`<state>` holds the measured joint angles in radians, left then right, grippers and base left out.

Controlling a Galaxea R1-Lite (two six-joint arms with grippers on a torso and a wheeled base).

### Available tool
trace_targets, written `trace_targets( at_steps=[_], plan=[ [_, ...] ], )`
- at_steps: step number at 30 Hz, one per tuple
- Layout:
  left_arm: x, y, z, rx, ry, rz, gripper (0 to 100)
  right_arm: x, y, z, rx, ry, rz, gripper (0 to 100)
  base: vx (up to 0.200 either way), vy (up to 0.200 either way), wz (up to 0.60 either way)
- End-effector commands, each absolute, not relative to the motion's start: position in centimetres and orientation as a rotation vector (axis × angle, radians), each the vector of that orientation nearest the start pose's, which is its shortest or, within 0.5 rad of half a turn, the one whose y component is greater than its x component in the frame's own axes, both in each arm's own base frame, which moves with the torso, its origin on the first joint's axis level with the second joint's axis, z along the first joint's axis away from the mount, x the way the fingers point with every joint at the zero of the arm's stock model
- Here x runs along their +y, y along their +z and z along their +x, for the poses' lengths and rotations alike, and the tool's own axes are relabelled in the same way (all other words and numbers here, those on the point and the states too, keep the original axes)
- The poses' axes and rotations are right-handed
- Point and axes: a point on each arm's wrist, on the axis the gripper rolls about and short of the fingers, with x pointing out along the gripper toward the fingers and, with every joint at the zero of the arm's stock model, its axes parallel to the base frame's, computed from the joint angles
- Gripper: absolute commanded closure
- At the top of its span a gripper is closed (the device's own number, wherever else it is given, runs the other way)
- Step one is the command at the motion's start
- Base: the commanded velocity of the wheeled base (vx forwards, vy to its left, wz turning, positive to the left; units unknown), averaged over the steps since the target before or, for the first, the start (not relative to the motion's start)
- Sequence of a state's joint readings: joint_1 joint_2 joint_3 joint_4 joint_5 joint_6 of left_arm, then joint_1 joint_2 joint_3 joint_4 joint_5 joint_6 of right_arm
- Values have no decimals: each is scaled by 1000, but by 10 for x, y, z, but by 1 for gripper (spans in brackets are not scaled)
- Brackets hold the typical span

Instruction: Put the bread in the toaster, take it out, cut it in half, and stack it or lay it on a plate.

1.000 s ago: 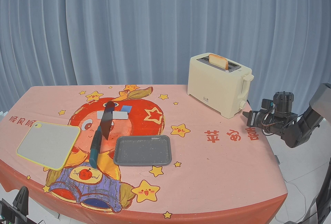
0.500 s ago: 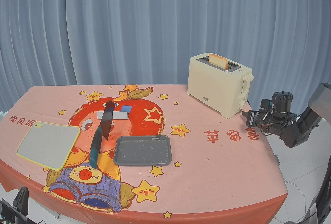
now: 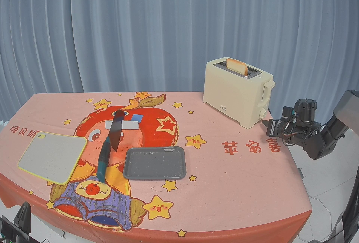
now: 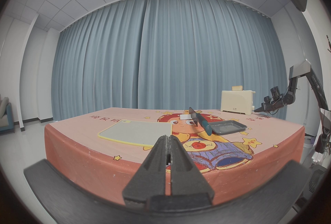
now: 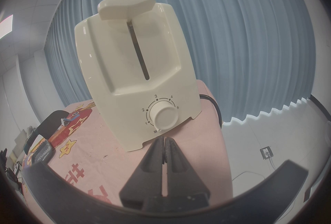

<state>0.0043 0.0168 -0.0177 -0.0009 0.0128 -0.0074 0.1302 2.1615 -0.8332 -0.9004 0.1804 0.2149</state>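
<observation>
**Right gripper (image 5: 164, 142) at toaster's dial end**

Fingers pressed together, nothing held. Forearm level off the table's (image 3: 243, 180) right edge, tip aimed at the toaster (image 3: 235, 96) just below its dial (image 5: 164, 116); contact unclear. Lever (image 5: 126, 5) up. Bread (image 3: 236, 66) stands in the slot, far right corner. Left gripper (image 4: 169, 140) closed, empty, low off the near left corner.
</observation>
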Motion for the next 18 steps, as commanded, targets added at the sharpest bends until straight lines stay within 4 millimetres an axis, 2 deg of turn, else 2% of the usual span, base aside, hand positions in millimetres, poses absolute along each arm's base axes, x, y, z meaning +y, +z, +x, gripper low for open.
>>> trace_targets(
  at_steps=[1, 11, 18],
  plan=[
    [0, 76, -21, 17, 18, -8, 100, 53, 55, 372, 461, 259, 221, 100, 0, 0, 0],
    [0, 76, -21, 17, 17, -8, 100, 54, 47, 376, 411, 263, 217, 100, 0, 0, 0],
    [0, 76, -21, 18, 17, -8, 100, 54, 49, 376, 407, 262, 217, 100, 0, 0, 0]
  ],
)
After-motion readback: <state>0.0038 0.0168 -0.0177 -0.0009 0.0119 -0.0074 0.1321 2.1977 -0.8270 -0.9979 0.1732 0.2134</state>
